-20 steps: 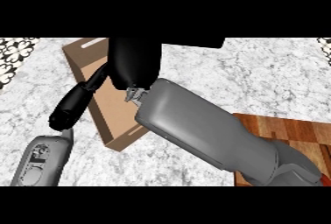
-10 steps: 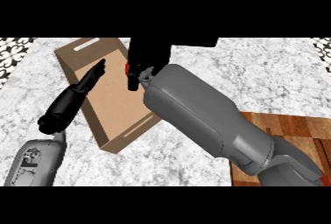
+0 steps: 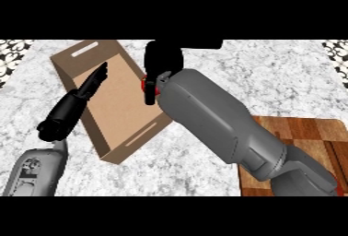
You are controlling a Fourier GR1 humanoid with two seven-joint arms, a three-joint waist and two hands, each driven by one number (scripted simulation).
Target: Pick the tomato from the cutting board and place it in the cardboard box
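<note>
One round red tomato (image 3: pixel 145 85) being clasped in curled black right hand (image 3: pixel 163 59), hanging at right wall of brown cardboard box (image 3: pixel 115 103), near far-left corner of grey marble counter (image 3: pixel 272 73). Releasing here risking tomato bouncing outside.

Right robot hand (image 3: pixel 163 60) curled round tomato (image 3: pixel 145 85), over cardboard box (image 3: pixel 121 108) wall
</note>
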